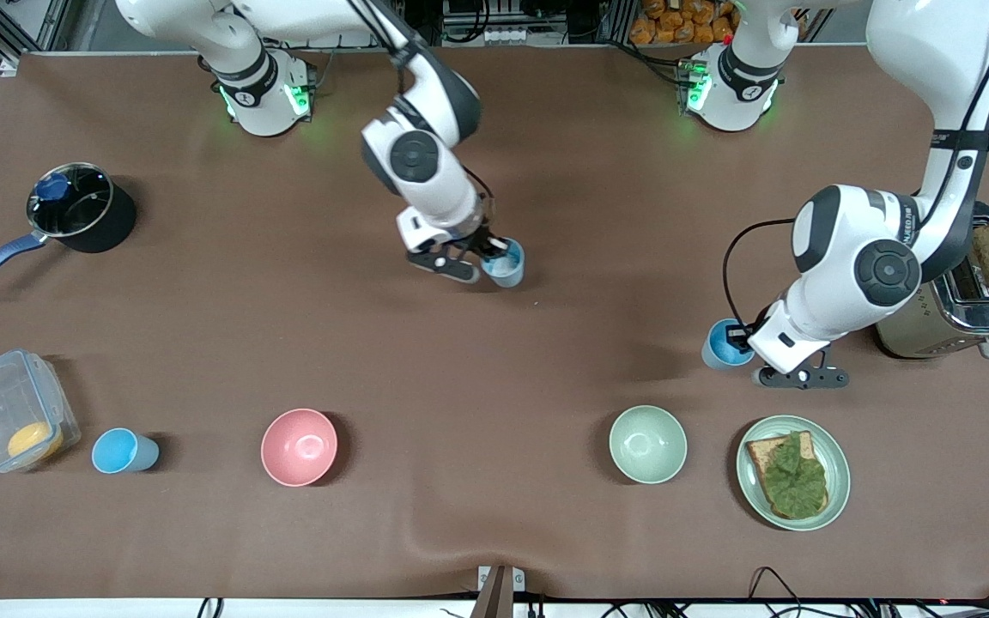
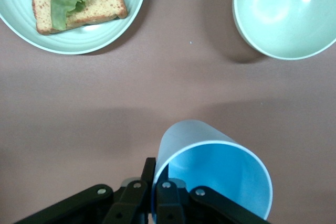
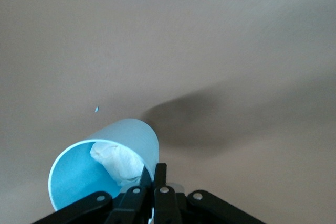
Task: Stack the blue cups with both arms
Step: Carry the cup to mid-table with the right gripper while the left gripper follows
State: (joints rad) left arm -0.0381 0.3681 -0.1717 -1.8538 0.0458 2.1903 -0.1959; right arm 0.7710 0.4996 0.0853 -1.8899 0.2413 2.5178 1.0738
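Note:
My right gripper [image 1: 493,251] is shut on the rim of a blue cup [image 1: 506,263] at mid-table; the cup holds crumpled white paper [image 3: 118,161]. In the right wrist view the gripper [image 3: 156,174] pinches the cup's wall [image 3: 131,135], one finger inside. My left gripper [image 1: 742,343] is shut on the rim of a second blue cup [image 1: 722,345], next to the toaster. In the left wrist view the gripper [image 2: 156,169] clamps this empty cup [image 2: 210,177]. I cannot tell whether the right gripper's cup rests on the table; the left gripper's cup is held above it. A third blue cup [image 1: 124,451] stands free beside the plastic box.
A pink bowl [image 1: 299,446], a pale green bowl [image 1: 647,444] and a plate with toast and lettuce [image 1: 793,472] line the table's near side. A clear box [image 1: 9,412] and a black pot [image 1: 82,208] sit at the right arm's end. A toaster [image 1: 958,305] stands beside the left arm.

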